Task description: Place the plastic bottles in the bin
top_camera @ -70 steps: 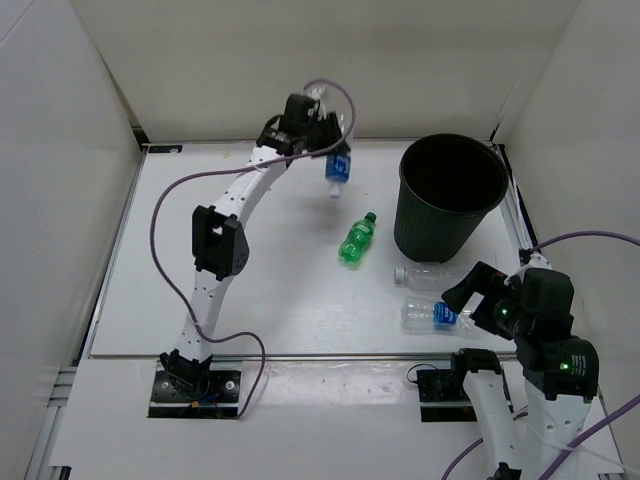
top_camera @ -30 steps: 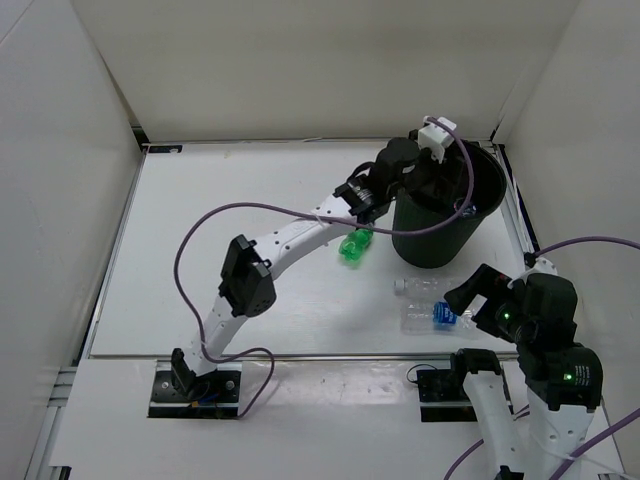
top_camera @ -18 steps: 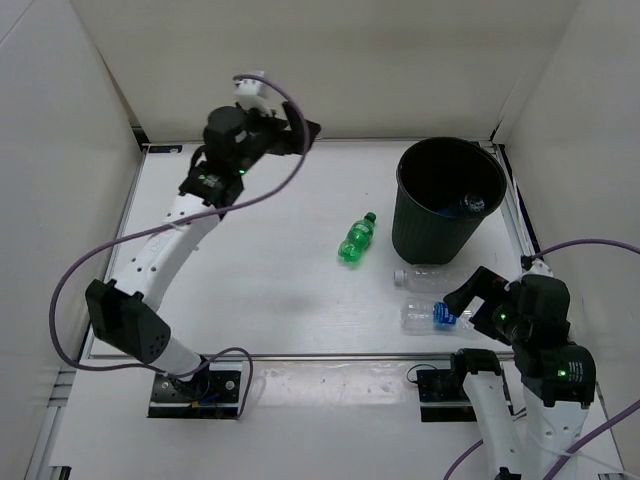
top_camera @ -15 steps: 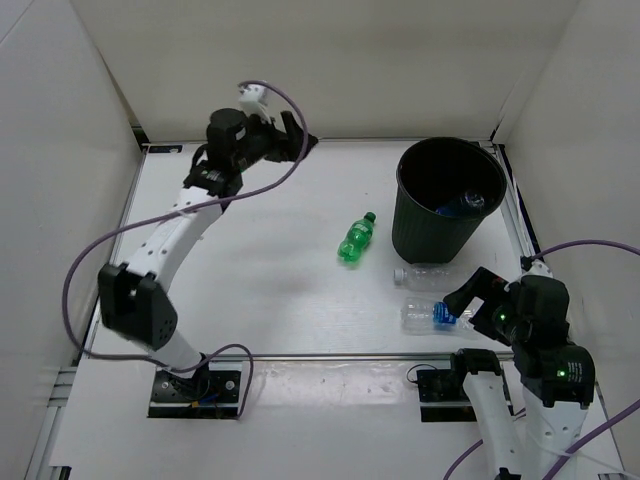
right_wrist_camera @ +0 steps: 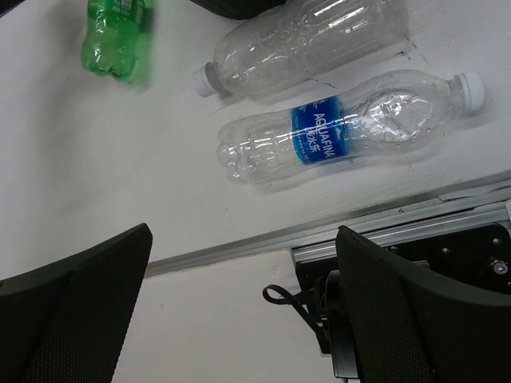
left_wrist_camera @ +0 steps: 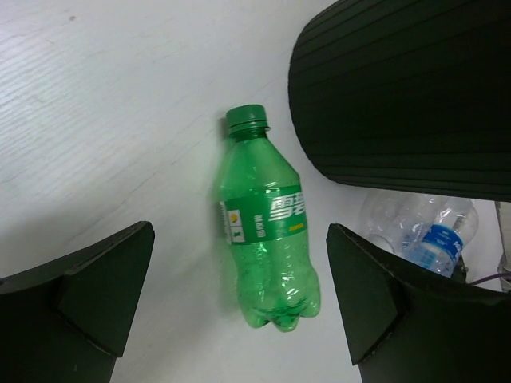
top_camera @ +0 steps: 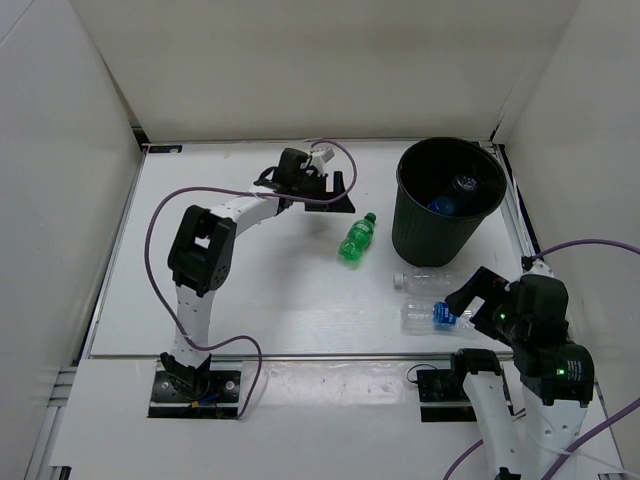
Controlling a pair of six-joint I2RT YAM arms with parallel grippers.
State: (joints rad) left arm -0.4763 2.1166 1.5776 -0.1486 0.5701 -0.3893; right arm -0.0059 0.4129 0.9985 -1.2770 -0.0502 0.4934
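The left gripper hangs wide open and empty at the upper centre of the overhead frame, just up and left of the green bottle. In the left wrist view that green bottle lies on its side in the middle of the frame, green cap toward the top and label facing up. It sits in the gap between the two dark fingers at the lower corners and touches neither.

To its right in the overhead frame the black ribbed bin stands upright on the white table. A blue-labelled bottle lies inside the bin.

At the foot of the bin, on its lower side in the frame, the plain clear bottle lies on its side, white cap to the left. Just below it lies the Aquafina bottle, also on its side.

The right wrist view shows these two close together and nearly parallel at the top of the frame. The plain clear bottle is uppermost, and the Aquafina bottle has its white cap to the right. Whether they touch cannot be told.

The right gripper sits at the lower right of the overhead frame, over the right end of the Aquafina bottle, with its jaws spread wide and holding nothing
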